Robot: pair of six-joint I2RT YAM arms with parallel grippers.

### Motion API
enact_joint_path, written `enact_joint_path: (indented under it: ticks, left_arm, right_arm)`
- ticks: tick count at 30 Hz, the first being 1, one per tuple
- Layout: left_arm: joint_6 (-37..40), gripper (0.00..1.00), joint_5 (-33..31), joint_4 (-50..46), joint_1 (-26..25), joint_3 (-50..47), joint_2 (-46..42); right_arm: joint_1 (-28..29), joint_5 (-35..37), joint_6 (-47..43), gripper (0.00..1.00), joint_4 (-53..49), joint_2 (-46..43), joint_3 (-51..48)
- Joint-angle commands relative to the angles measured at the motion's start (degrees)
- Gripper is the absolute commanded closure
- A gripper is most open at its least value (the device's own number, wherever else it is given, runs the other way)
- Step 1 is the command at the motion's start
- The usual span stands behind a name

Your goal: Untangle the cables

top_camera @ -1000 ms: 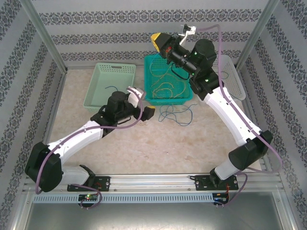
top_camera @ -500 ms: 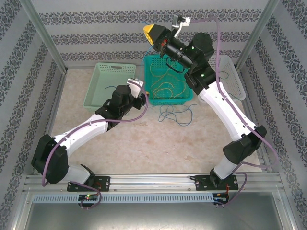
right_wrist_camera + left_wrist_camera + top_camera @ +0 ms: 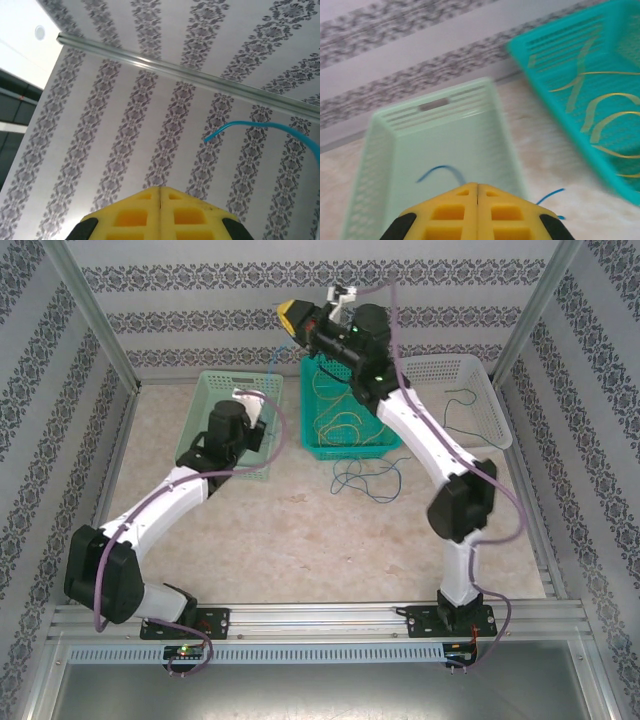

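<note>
- Yellow ribbed fingers of the right gripper (image 3: 288, 312) are pressed together, seam closed, as the right wrist view shows.
- Right arm: rises from its base, bends at the elbow beside the white plastic mesh basket (image 3: 440, 361), then runs up and left over the teal plastic mesh basket (image 3: 350, 450). The wrist is high and the gripper points left at the patterned back wall (image 3: 200, 315).
- A thin blue cable (image 3: 260, 123) arcs past the right fingertips, with its free end in the air against the wall. I cannot tell whether the fingers actually pinch it.
- Left arm: stretched forward and right from its base, wrist over the near part of the pale green plastic mesh basket (image 3: 215, 380).
- Left gripper (image 3: 478, 186): yellow fingers closed against each other, aimed along the pale green basket toward the wall. I cannot tell whether anything is caught between them.
- A short blue cable piece (image 3: 440, 169) lies inside the pale green basket just ahead of the left fingertips.
- Another blue cable end (image 3: 551, 193) sticks out in the air beside the left fingertips. Whether these are one wire is unclear.
- Yellow and green cables (image 3: 345, 420) are heaped in loops inside the teal basket.
- A loose tangle of blue and dark cables (image 3: 365, 480) lies on the tabletop just in front of the teal basket.
- One dark green cable (image 3: 462, 405) lies in the white basket.
</note>
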Motion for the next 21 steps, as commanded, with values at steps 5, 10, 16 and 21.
enact_joint_path:
  ticks: [5, 10, 16, 21]
  left_arm:
    - [-0.5, 1.00, -1.9, -12.4, 9.4, 7.4, 9.6]
    - [-1.4, 1.00, 1.3, -14.2, 11.7, 10.3, 15.8]
    - [-2.7, 1.00, 0.2, -19.5, 11.8, 12.8, 19.2]
    - [-6.0, 0.80, -0.9, -22.9, 11.9, 12.9, 19.8]
  right_arm:
    - [0.1, -2.2, 10.1, 0.96, -2.0, 36.5, 41.1]
    - [0.1, 1.2, 14.3, 0.89, 3.1, 42.1, 37.9]
    - [1.6, 2.9, 9.9, 0.48, 1.5, 40.5, 32.2]
    - [2.7, 2.8, 9.0, 0.27, -0.7, 40.6, 31.0]
